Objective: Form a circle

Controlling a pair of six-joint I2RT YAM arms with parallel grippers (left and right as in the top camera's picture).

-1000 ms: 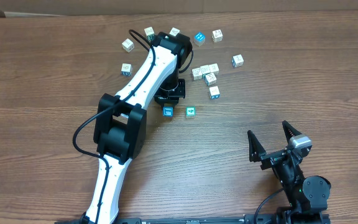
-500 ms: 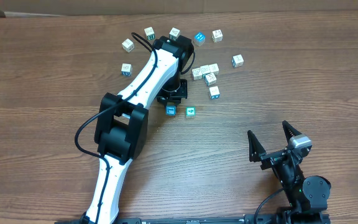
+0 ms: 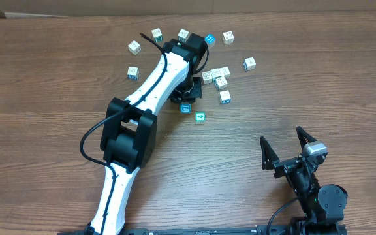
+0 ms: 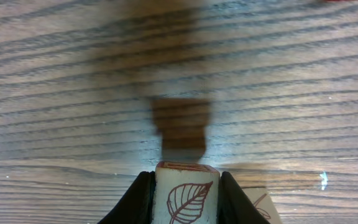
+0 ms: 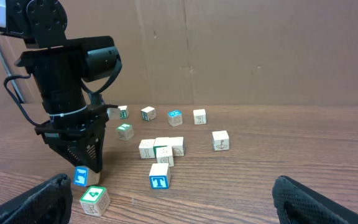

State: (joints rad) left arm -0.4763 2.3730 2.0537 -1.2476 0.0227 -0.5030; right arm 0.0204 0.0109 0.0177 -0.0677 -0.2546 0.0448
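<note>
Wood-grain tabletop (image 3: 44, 78): left tool (image 3: 185, 102) clenched on a cube (image 4: 185, 199), right tool (image 3: 282, 138) released; a low carry may knock the nearby cluster (image 3: 217, 75).

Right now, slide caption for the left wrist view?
Left gripper shut on a small white cube with a red leaf print, over the brown wood-grain table.

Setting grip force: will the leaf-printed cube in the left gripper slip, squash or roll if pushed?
Probably stiff: the leaf-printed cube shows square edges while clamped in the left gripper. Its flat faces suggest sliding rather than rolling on the table. Small against the fingers, so likely light.
</note>
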